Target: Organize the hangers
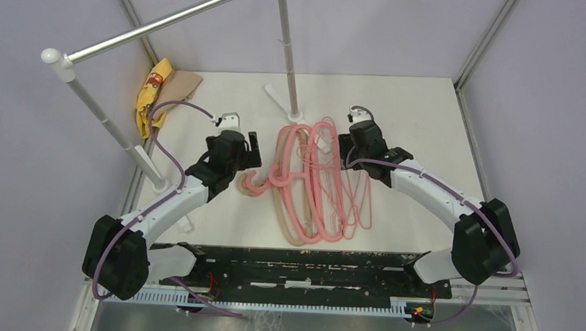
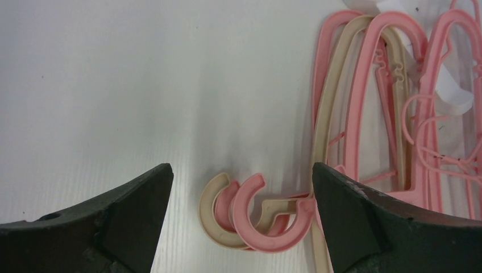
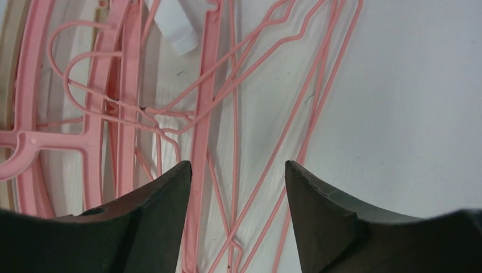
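A pile of hangers (image 1: 315,183) lies flat mid-table: thick pink plastic ones (image 2: 364,96), a beige one (image 2: 332,94) and thin pink wire ones (image 3: 273,108). Their hooks (image 2: 256,213) point left, stacked together. My left gripper (image 1: 252,150) is open and empty, its jaws wide either side of the hooks (image 1: 255,185), above them. My right gripper (image 1: 344,154) is open and empty over the wire hangers at the pile's right side. In its wrist view the wires run between the jaws (image 3: 237,170).
A silver rail (image 1: 158,25) on white posts (image 1: 289,57) stands at the back left; one post's foot (image 1: 292,109) touches the pile's far end. A yellow and tan cloth (image 1: 159,89) lies at the back left corner.
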`<control>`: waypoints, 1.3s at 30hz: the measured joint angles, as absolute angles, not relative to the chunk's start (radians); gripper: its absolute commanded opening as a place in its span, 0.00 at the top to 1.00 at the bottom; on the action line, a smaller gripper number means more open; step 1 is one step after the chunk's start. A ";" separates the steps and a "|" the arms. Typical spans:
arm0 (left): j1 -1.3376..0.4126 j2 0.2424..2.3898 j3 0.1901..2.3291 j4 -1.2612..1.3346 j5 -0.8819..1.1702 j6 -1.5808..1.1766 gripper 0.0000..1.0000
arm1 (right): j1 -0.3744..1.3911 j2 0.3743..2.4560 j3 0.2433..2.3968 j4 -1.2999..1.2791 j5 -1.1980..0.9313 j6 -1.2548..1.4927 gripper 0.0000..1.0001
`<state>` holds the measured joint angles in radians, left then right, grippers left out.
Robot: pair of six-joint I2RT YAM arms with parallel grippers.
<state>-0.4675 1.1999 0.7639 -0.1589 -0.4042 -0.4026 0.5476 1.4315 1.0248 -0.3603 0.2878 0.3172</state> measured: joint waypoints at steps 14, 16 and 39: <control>-0.473 1.170 0.681 -0.154 -0.382 -0.422 0.01 | 0.624 1.554 0.966 -0.356 0.209 0.348 0.49; -0.473 1.169 0.673 -0.154 -0.382 -0.423 0.01 | 0.628 1.583 0.966 -0.352 0.198 0.352 0.51; -0.473 1.169 0.648 -0.154 -0.382 -0.426 0.01 | 0.644 1.674 0.966 -0.317 0.164 0.391 0.99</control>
